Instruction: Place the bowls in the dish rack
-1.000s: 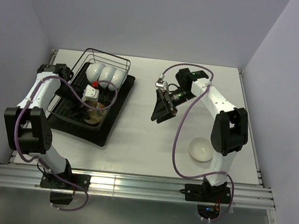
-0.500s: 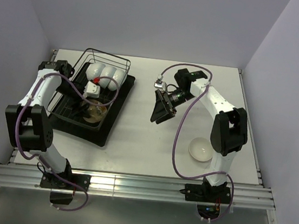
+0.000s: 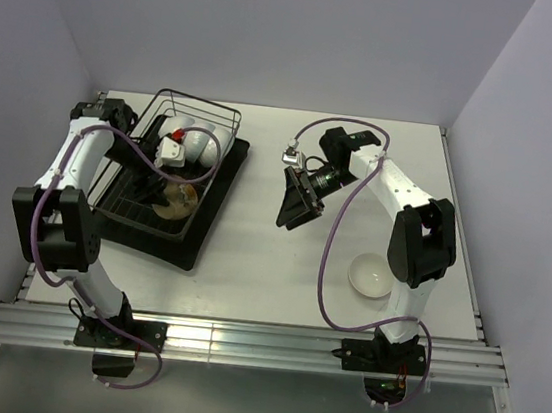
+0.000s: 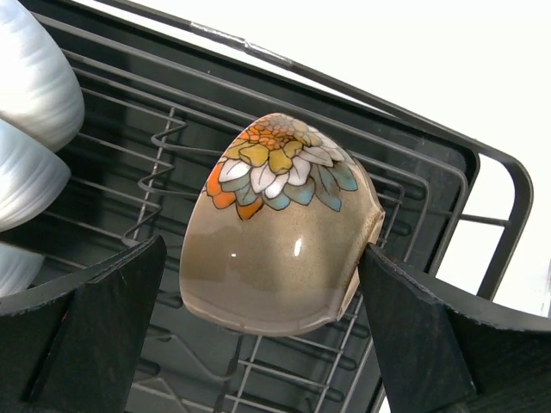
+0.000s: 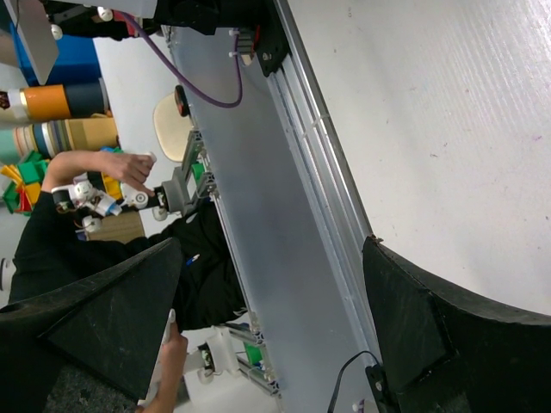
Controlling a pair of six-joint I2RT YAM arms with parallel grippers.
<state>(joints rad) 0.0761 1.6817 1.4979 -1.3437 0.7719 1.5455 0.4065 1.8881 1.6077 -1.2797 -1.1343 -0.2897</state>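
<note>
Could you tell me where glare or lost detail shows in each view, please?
Left wrist view: the floral bowl is sharp, with one small glint on its glaze; the table beyond the dish rack is blown out white. Right wrist view: the fingers are featureless black. Top view: even light, soft shadows, no obvious glare.

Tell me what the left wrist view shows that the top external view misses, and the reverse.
Only the left wrist view: the flower painting on the tan bowl, tipped on its side between the left tool's fingers. Only the top external view: the right tool, open and empty, and a lone white bowl on the table. Both: the dish rack and the white bowls at its far end.
</note>
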